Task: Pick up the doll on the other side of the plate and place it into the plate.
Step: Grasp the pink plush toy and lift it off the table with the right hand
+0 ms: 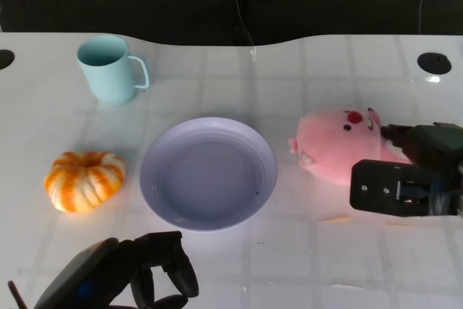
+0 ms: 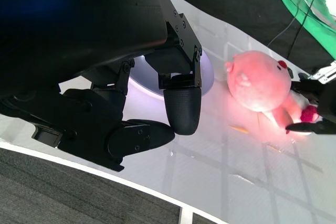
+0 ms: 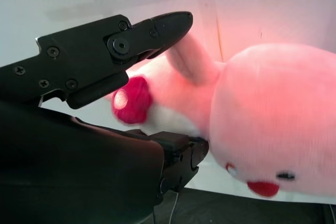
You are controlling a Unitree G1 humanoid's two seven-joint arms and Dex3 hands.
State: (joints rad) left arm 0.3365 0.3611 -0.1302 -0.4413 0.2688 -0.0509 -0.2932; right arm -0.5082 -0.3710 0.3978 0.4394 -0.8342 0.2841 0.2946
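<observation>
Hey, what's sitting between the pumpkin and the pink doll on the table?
The lavender plate, empty, lies between the pumpkin and the pink doll; the head view shows it.

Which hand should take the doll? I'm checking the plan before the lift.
The right hand: its fingers already flank the pink doll beside the plate. The left hand sits curled at the near edge, across the plate.
</observation>
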